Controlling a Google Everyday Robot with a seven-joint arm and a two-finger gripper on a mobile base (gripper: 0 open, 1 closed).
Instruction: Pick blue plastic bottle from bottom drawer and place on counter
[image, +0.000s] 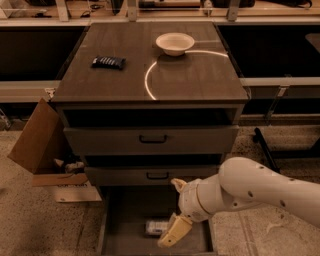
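We see our gripper (173, 209) spread open over the bottom drawer (129, 210), where the small clear bottle (156, 227) with its pale label lies flat just beside the lower fingertip (174, 233).

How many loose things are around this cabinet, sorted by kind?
Bowl: 1, on the counter.
Dark packet: 1, on the counter.
Bottle: 1, in the bottom drawer, next to the robot's open hand.
Cardboard box: 1, on the floor.
Total: 4.
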